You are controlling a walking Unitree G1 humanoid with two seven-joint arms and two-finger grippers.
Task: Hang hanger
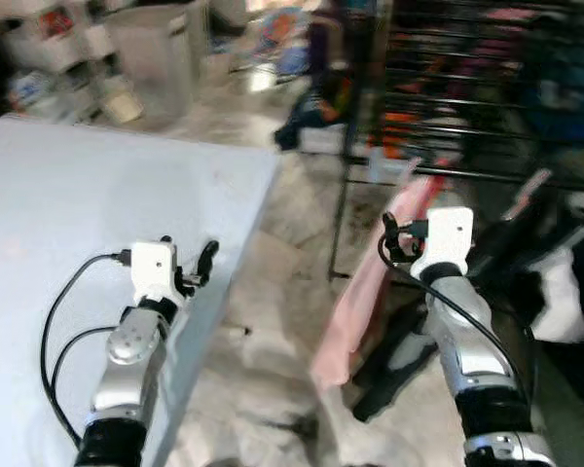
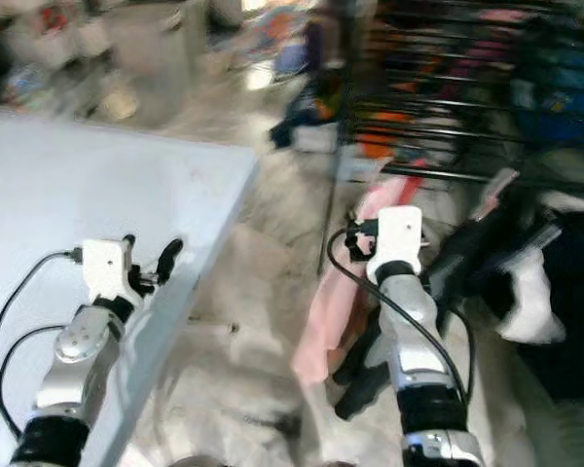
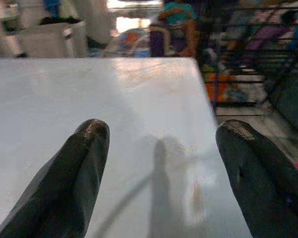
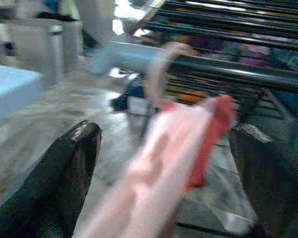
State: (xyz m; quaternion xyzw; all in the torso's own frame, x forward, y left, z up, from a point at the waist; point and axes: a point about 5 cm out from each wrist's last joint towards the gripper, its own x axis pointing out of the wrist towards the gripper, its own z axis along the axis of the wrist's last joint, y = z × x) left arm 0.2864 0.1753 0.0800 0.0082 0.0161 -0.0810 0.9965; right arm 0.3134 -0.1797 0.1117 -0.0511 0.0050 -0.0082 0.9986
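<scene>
Here the pink garment [image 1: 365,292] on its hanger droops mid-frame against the dark rack [image 1: 487,107], just left of the right gripper [image 4: 161,168], whose spread fingers frame it; the left gripper [image 3: 161,163] gapes over the white table [image 1: 68,214].

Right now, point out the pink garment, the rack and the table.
pink garment [image 1: 355,311], left eye view, mid cloth
rack [image 4: 228,69], right wrist view, front bar
table [image 1: 88,195], left eye view, bare top

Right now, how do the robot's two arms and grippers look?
Both arms are silver metal with black joints. Each wrist carries a white box, and black cables loop from it. The left gripper and the right gripper each have two long, matte black fingers with rounded tips.
</scene>
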